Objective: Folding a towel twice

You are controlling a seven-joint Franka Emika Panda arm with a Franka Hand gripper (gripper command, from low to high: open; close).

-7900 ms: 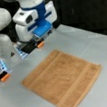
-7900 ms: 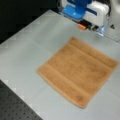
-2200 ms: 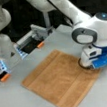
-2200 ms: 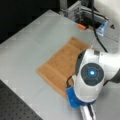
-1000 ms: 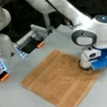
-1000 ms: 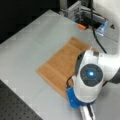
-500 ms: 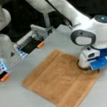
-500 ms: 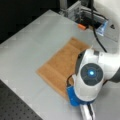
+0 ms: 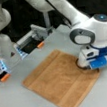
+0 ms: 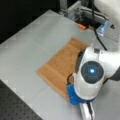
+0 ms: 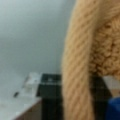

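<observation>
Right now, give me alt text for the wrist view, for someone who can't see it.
Tan terry towel fills the right half of the wrist view, very close to the camera, its looped weave and ribbed edge running top to bottom. Behind it lies the pale gray table, with the gripper's dark fingers low in the middle. A blue part of the gripper shows in the bottom-right corner.

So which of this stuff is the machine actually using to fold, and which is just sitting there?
In use:
- towel, lying flat and unfolded
- tool, down on the towel's corner at a front view's right

Just there:
- grey table
- metal fixture with orange tabs behind it
</observation>
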